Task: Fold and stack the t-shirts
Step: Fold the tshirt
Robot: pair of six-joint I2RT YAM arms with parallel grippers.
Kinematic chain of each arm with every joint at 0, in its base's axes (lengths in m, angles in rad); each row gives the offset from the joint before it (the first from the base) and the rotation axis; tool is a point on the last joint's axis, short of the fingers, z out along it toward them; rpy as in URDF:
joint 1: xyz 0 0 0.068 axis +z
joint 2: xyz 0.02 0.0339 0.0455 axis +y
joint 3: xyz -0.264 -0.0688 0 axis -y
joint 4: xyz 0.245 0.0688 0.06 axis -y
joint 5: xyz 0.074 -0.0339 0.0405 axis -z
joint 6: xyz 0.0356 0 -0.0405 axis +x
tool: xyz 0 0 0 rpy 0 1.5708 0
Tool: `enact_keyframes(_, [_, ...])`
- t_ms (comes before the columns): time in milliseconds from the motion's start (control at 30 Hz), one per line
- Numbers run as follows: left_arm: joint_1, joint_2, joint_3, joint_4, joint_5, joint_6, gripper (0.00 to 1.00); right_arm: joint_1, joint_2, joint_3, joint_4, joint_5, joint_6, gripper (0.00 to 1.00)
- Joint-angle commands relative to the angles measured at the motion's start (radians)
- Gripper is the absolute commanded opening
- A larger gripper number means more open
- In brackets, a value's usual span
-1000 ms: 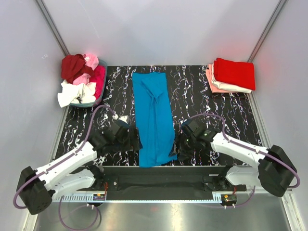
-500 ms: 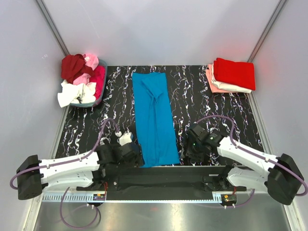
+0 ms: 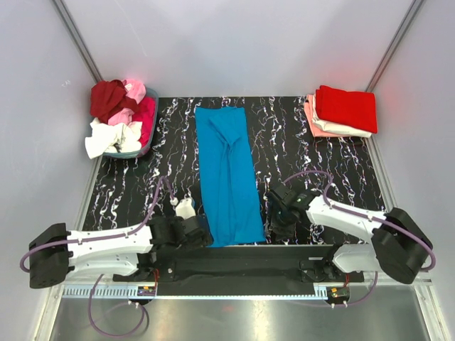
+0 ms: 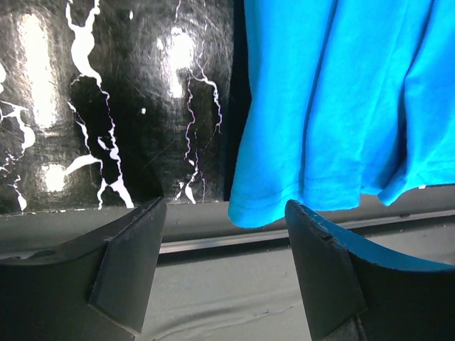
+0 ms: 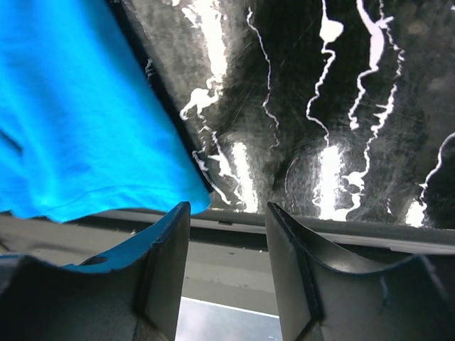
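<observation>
Blue hem [image 4: 298, 195]: near end of the blue shirt [image 3: 227, 177], lying flat at the near edge of the table [image 3: 298, 142]. Judged to lie here so that both arms can reach a near corner for the crosswise fold.
Left gripper [image 4: 224, 207]: low at the hem's left corner. Jaws parted wide with nothing between them. The corner lies just ahead of the tips; contact cannot be told.
Right gripper [image 5: 227, 208]: low at the hem's right corner. Jaws parted, somewhat narrower than the left pair, and empty. The blue corner sits just beside one finger, unpinched.
Blue shirt: mid-table, a long narrow strip with its sides already turned in, running from the near edge toward the far edge. It is flat, with a few lengthwise creases.
Step, judged: lengthwise fold done, crosswise fold not yet begun. Each gripper needs to pinch every layer at its corner, or the strip may splay open.
Basket [image 3: 138, 150]: far left, holding a loose pile of dark red, pink, magenta and white shirts, unfolded. White cloth hangs over the rim.
Stack [image 3: 346, 106]: far right, a folded red shirt on top of pale and pink ones. Likely where the blue shirt will go.
</observation>
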Motion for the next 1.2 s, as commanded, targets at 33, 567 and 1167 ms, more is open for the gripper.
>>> enact_keyframes(33, [-0.006, 0.043, 0.009, 0.054, -0.058, -0.020, 0.73, 0.025, 0.068, 0.064, 0.009, 0.041, -0.024, 0.51])
enact_keyframes(567, [-0.002, 0.130, 0.050, 0.068, -0.048, -0.006, 0.72, 0.055, 0.171, 0.129, -0.005, 0.039, -0.048, 0.46])
enact_keyframes(1167, [0.009, 0.114, 0.053, 0.066, -0.041, -0.008, 0.65, 0.064, 0.208, 0.139, 0.009, 0.009, -0.089, 0.00])
